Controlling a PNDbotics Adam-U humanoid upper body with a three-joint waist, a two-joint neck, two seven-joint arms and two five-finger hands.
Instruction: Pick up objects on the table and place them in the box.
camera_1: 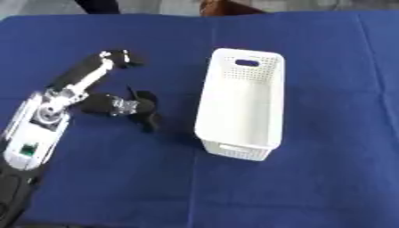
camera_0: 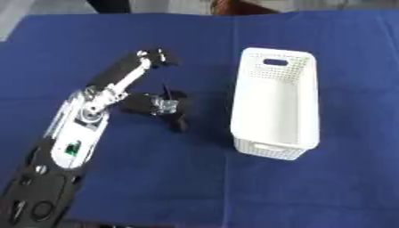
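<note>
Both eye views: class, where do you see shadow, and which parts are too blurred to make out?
Left eye view: the white box casts a soft shadow leftward on the blue cloth. Right eye view: the left hand is dark and smeared, its fingers unreadable.

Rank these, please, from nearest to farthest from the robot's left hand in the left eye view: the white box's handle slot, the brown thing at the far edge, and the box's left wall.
From the left hand:
1. Left wall of the white box, just to the hand's right.
2. Handle slot, at the box's far end.
3. Brown thing, beyond the table's far edge.
</note>
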